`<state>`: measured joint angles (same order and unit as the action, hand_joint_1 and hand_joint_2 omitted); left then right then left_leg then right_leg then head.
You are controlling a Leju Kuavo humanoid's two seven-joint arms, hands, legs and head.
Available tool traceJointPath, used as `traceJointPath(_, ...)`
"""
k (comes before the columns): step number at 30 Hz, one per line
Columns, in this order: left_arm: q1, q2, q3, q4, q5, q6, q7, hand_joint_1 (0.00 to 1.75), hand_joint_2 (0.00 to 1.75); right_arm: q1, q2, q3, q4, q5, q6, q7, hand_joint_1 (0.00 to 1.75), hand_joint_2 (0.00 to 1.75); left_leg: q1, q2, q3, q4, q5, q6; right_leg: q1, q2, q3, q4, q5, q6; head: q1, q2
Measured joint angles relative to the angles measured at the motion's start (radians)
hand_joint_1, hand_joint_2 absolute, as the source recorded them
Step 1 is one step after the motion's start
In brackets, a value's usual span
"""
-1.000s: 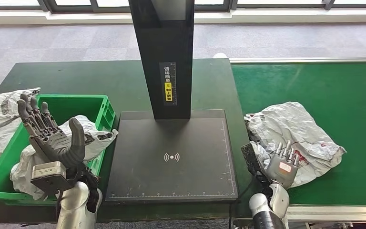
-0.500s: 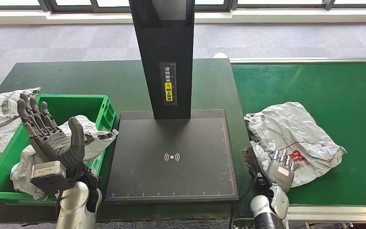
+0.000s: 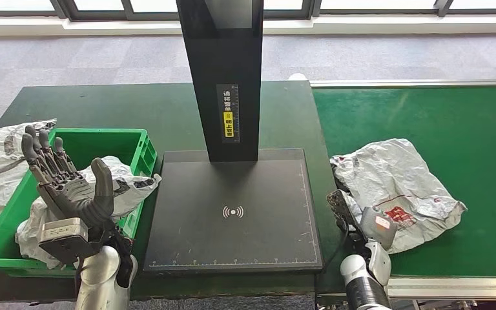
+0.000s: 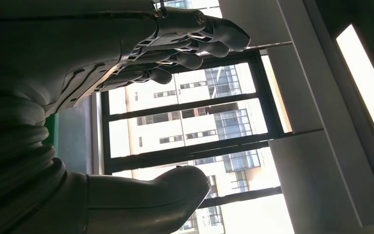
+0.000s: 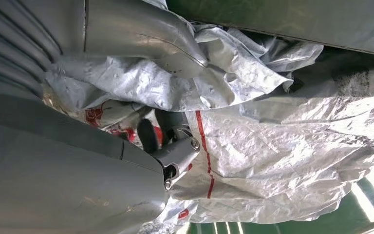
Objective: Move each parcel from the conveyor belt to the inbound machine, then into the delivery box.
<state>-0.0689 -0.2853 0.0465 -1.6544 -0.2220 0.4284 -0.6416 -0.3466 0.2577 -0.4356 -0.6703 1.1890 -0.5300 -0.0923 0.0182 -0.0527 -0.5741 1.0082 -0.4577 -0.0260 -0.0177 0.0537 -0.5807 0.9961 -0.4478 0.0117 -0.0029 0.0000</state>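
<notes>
A crumpled silver parcel (image 3: pixel 403 174) with red print lies on the green conveyor belt (image 3: pixel 452 116), close to the belt's left end. My right hand (image 3: pixel 376 225) sits on its near left edge with fingers curled into the plastic. In the right wrist view the thumb (image 5: pixel 141 36) presses on a fold of the parcel (image 5: pixel 272 146) and the dark fingers (image 5: pixel 148 136) dig in beneath it. My left hand (image 3: pixel 64 187) is raised, holding nothing, fingers spread, above the green delivery box (image 3: pixel 97 134). The black inbound machine plate (image 3: pixel 232 213) lies between them, bare.
A silver parcel (image 3: pixel 126 184) lies inside the green box, and another (image 3: pixel 0 161) hangs over its left side. The machine's black column (image 3: pixel 223 77) rises behind the plate. The left wrist view looks past the left hand (image 4: pixel 78 97) to windows.
My right hand's fingers have curled from stretched out down into the parcel's edge, and the hand has sunk a little. The left hand has stayed still.
</notes>
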Motion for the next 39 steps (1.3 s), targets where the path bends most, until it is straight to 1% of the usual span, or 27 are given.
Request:
traceJointPath(3, 0.000, 0.000, 0.000, 0.000, 0.000, 0.000, 0.000, 0.00, 1.75, -0.004, -0.004, -0.001, 0.004, -0.045, 0.026, -0.045, 1.75, 1.75, 0.000, 0.000, 0.000, 0.000, 0.000, 0.000, 0.000, 0.001, 0.000, 0.000, 0.000, 0.000, 0.000, 0.000)
traceJointPath(8, 0.000, 0.000, 0.000, 0.000, 0.000, -0.001, -0.007, 0.00, 1.75, -0.007, -0.012, -0.001, 0.006, -0.146, 0.089, -0.160, 1.75, 1.75, 0.000, 0.002, 0.001, 0.000, 0.000, -0.001, 0.001, 0.004, 0.000, 0.000, 0.000, 0.000, 0.000, 0.000)
traceJointPath(10, 0.000, 0.000, 0.000, 0.001, 0.000, -0.004, -0.013, 0.00, 1.75, -0.008, -0.014, -0.001, 0.006, -0.198, 0.117, -0.219, 1.75, 1.75, 0.001, 0.003, 0.001, 0.000, -0.001, -0.001, 0.001, 0.005, -0.001, 0.000, 0.000, -0.001, 0.000, 0.000)
traceJointPath(15, 0.000, 0.000, 0.000, 0.002, 0.003, -0.019, -0.026, 0.00, 1.75, -0.002, -0.018, -0.002, 0.007, -0.388, 0.247, -0.425, 1.75, 1.75, 0.001, 0.007, 0.001, 0.000, -0.002, -0.003, 0.001, 0.009, -0.003, 0.001, 0.001, -0.002, 0.000, 0.000)
traceJointPath(19, 0.000, 0.000, 0.001, 0.005, 0.003, -0.020, -0.028, 0.00, 1.75, 0.005, -0.018, -0.002, 0.007, -0.473, 0.310, -0.500, 1.75, 1.75, 0.001, 0.006, 0.000, 0.000, -0.002, -0.003, 0.001, 0.009, -0.004, 0.001, 0.001, -0.002, 0.000, 0.000)
traceJointPath(22, 0.000, 0.000, 0.001, 0.008, 0.005, -0.023, -0.031, 0.00, 1.75, 0.018, -0.017, -0.006, -0.002, -0.588, 0.378, -0.570, 1.75, 1.75, 0.001, 0.006, -0.002, 0.000, -0.002, -0.003, 0.001, 0.008, -0.005, 0.002, 0.001, -0.002, 0.000, 0.000)
traceJointPath(24, 0.000, 0.000, 0.001, 0.010, 0.008, -0.028, -0.032, 0.00, 1.75, 0.033, -0.013, -0.010, -0.025, -0.668, 0.417, -0.596, 1.75, 1.75, 0.001, 0.006, -0.003, 0.000, -0.002, -0.003, 0.001, 0.008, -0.005, 0.001, 0.001, -0.002, 0.000, 0.000)
traceJointPath(26, -0.001, 0.000, 0.002, 0.012, 0.009, -0.032, -0.032, 0.00, 1.75, 0.047, -0.007, -0.010, -0.054, -0.722, 0.444, -0.604, 1.75, 1.75, 0.001, 0.005, -0.003, 0.000, -0.002, -0.003, 0.001, 0.007, -0.006, 0.001, 0.001, -0.002, 0.000, 0.000)
traceJointPath(32, -0.001, 0.000, 0.002, 0.016, 0.009, -0.033, -0.032, 0.00, 1.75, 0.069, 0.003, -0.010, -0.102, -0.749, 0.464, -0.609, 1.75, 1.75, 0.001, 0.004, -0.004, 0.000, -0.002, -0.003, 0.001, 0.006, -0.006, 0.001, 0.000, -0.002, 0.000, 0.000)
traceJointPath(34, -0.001, 0.000, 0.002, 0.018, 0.009, -0.036, -0.032, 0.00, 1.75, 0.078, 0.007, -0.010, -0.123, -0.782, 0.480, -0.609, 1.75, 1.75, 0.001, 0.004, -0.004, 0.000, -0.002, -0.003, 0.001, 0.005, -0.006, 0.001, 0.000, -0.002, 0.000, 0.000)
traceJointPath(38, -0.002, 0.000, 0.003, 0.021, 0.009, -0.043, -0.033, 0.00, 1.75, 0.108, 0.022, -0.010, -0.213, -0.909, 0.521, -0.609, 0.01, 1.75, 0.001, 0.001, -0.005, 0.000, -0.002, -0.003, 0.001, 0.003, -0.006, 0.001, 0.000, -0.002, 0.000, 0.000)
traceJointPath(39, -0.002, 0.000, 0.003, 0.021, 0.009, -0.045, -0.033, 0.00, 1.75, 0.112, 0.025, -0.010, -0.228, -0.909, 0.508, -0.606, 0.00, 1.75, 0.001, 0.001, -0.005, 0.000, -0.002, -0.003, 0.001, 0.003, -0.006, 0.001, 0.000, -0.002, 0.000, 0.000)
